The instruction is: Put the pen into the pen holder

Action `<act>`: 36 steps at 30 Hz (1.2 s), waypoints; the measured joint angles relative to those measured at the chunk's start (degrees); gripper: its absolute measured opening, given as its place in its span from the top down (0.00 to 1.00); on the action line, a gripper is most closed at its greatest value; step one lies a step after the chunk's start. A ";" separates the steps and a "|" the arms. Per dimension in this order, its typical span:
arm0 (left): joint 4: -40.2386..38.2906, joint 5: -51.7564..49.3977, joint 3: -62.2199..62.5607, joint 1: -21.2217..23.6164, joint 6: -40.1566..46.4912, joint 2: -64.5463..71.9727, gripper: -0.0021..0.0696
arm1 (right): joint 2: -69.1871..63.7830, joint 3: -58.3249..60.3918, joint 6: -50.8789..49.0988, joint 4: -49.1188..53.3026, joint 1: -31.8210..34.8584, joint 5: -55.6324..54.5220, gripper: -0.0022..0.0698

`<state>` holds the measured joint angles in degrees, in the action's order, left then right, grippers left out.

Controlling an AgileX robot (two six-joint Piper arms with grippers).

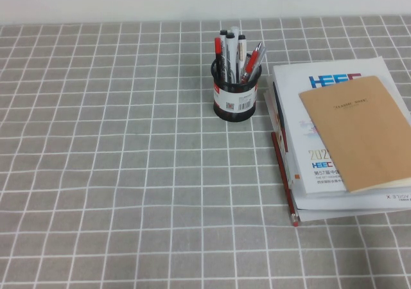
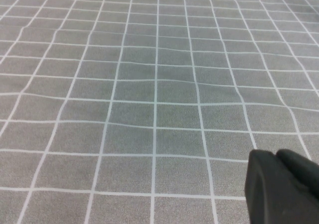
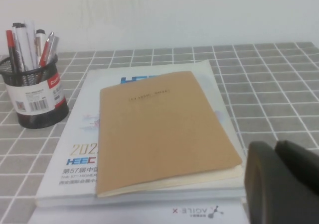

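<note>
the left gripper [image 2: 281, 184] shows only as a dark lump at the edge of its wrist view, over bare grid-patterned tablecloth [image 2: 149, 84]; whether it is wide or narrow i cannot tell. the right gripper [image 3: 281, 181] is likewise a dark shape low in its own view, just near of the stack of books [image 3: 149, 134], and its opening cannot be told either. neither holds anything that shows, and neither arm appears in the high view.

the pen [image 1: 254, 62] already stands in the pen holder [image 1: 235, 96], leaning right among the white markers [image 1: 231, 51]. the holder sits far of table centre, just left of the books, whose top is a tan notebook [image 1: 363, 131]. a long dark-red pencil [image 1: 283, 176] lies on the cloth along the stack's left edge.

judged from this, the task looks complete. the step in hand is parking: keep both arms low and away from the holder so nothing tips it.
</note>
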<state>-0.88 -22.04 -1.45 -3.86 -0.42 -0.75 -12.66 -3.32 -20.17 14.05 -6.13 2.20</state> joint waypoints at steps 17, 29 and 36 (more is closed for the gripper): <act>0.00 0.00 0.00 0.00 0.00 0.00 0.98 | 13.10 4.83 19.40 -20.44 7.34 17.87 0.99; 0.00 0.00 0.00 0.00 0.00 0.00 0.98 | 13.10 4.83 19.43 -20.58 7.34 19.16 0.99; 0.00 0.00 0.00 0.00 0.00 0.00 0.98 | 13.10 4.83 19.53 -20.58 7.34 19.16 0.99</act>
<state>-0.88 -22.04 -1.45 -3.86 -0.42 -0.75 0.44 1.51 -0.64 -6.53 1.20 21.36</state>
